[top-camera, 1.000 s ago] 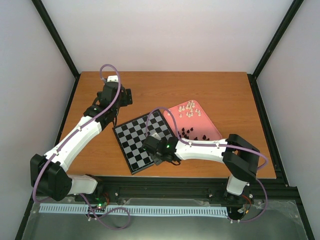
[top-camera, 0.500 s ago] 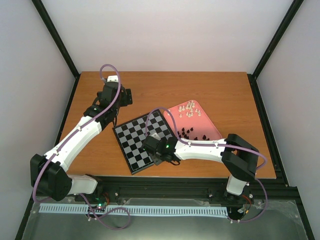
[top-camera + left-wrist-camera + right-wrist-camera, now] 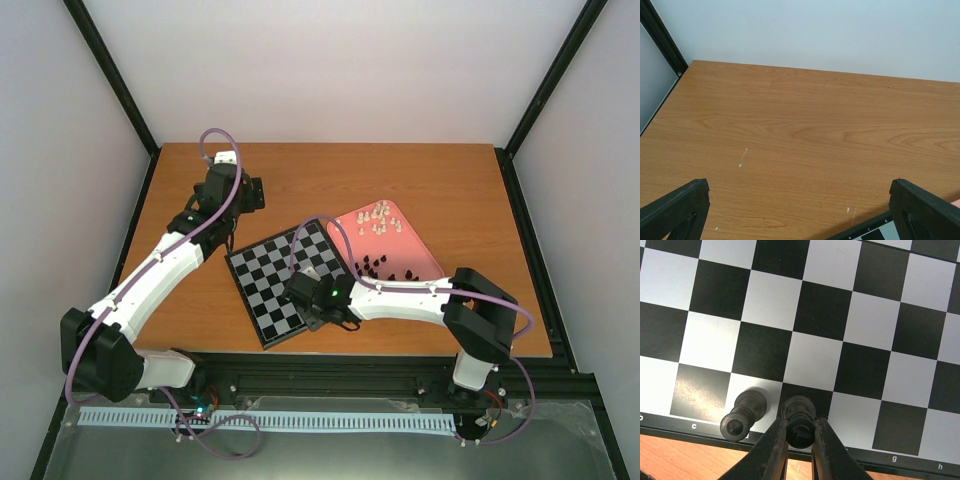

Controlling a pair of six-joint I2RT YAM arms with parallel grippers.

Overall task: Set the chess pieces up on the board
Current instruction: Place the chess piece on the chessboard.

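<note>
Our right gripper (image 3: 800,424) is narrow, its two fingers closed against the head of a black piece (image 3: 799,432). We hold the piece upright on a dark square in the board's (image 3: 812,362) nearest row, right under the fingertips. We judge the grip is there to keep this tiny figure from tipping as it is set down. A second black piece (image 3: 742,415) stands just beside the gripper's left finger in the same row, close but apart from the held one. That suggests we are filling the back rank square by square.

The rest of the board ahead of the fingertips is bare. The remaining chess pieces (image 3: 380,240), cream and black, lie in a pink tray (image 3: 412,248) off to the gripper's right.

Our left gripper (image 3: 800,210) is wide with nothing between its fingers. It hangs over bare table (image 3: 790,125), presumably parked out of the way.

Along the border under the right gripper we read the file letters c, g and h. We see no brand.
</note>
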